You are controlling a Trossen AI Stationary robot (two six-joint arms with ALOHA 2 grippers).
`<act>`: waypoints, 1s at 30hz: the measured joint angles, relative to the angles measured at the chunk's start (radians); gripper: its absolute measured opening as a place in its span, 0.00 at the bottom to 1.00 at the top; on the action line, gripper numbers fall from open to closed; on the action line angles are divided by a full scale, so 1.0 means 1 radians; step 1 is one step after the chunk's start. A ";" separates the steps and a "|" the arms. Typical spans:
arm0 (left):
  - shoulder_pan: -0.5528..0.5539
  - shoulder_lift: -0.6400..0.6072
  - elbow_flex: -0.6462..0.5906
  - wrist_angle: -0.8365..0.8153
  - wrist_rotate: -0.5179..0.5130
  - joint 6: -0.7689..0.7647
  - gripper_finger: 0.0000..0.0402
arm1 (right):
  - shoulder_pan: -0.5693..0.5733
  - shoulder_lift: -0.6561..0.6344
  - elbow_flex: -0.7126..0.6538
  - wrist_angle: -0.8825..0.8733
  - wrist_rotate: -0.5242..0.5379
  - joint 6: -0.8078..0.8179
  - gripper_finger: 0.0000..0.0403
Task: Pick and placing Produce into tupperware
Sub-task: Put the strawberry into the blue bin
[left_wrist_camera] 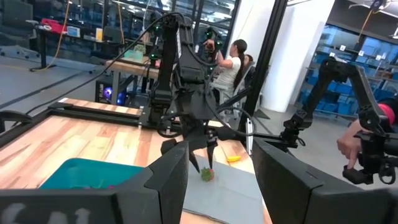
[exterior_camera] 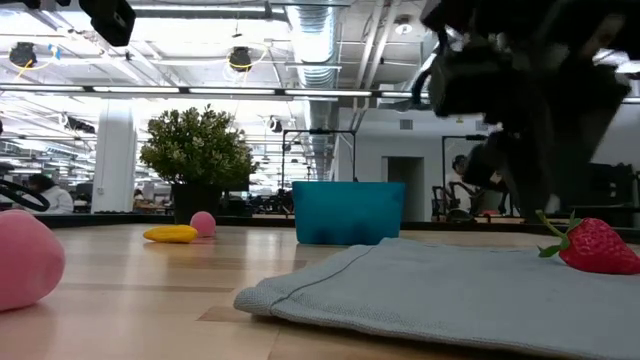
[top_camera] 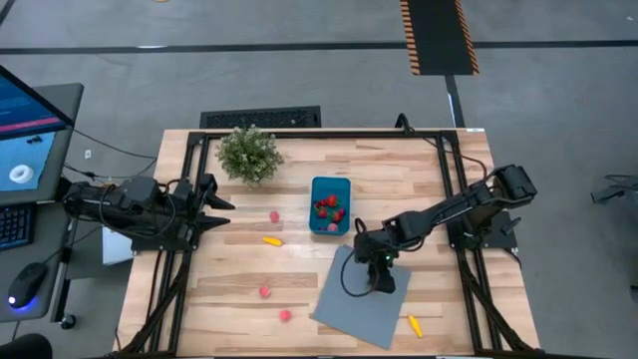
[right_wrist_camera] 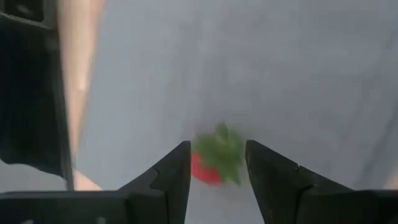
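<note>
Above the grey cloth [top_camera: 364, 304], the right end effector [right_wrist_camera: 217, 163] straddles a strawberry [right_wrist_camera: 214, 160], fingers spread, ready to clamp. At nine o'clock, the left end effector [top_camera: 221, 212] waits, fingers parted and empty.

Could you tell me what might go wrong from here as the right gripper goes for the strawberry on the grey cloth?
The strawberry sits off-centre between the open right gripper fingers, toward one pad, so it may roll aside as they close. The soft cloth could be pinched up with it. The tub already holds pieces, so a drop near its rim may bounce out.
</note>
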 joint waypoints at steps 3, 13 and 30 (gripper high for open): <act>0.000 0.000 0.000 0.000 0.000 0.000 0.42 | 0.000 0.019 0.002 0.024 0.000 0.000 0.44; 0.000 0.000 0.000 0.002 0.001 0.000 0.42 | 0.000 0.023 0.001 0.018 -0.005 0.001 0.37; 0.000 0.000 0.000 -0.007 0.008 -0.015 0.42 | 0.000 0.097 0.001 0.043 -0.076 0.015 0.09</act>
